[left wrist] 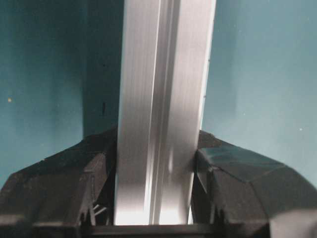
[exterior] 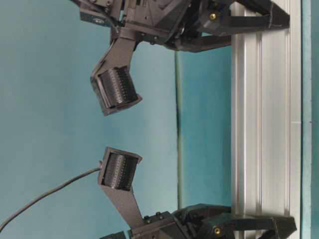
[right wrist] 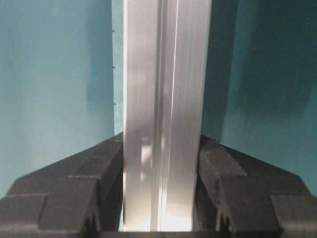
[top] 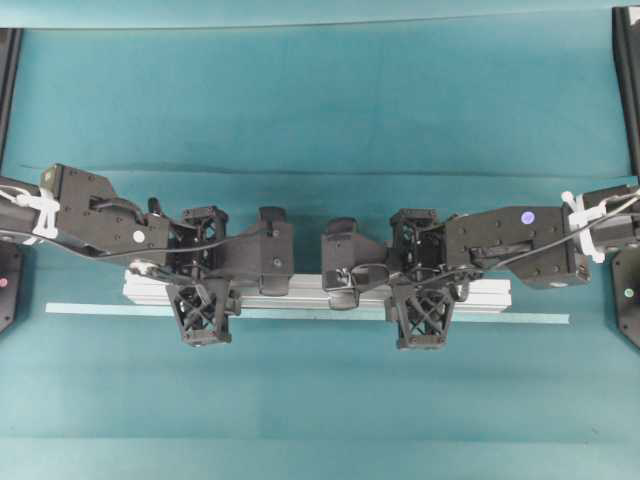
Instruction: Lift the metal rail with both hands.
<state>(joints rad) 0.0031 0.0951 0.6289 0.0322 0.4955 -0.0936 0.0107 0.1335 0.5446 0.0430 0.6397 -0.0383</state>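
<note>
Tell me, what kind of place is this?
Probably a robot lab workbench: a teal cloth-covered table, two black robot hands (left, right) and a long silver grooved metal rail they grip.

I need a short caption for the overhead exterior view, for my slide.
Both grippers, left gripper and right gripper, clamp the metal rail above the teal table.
</note>
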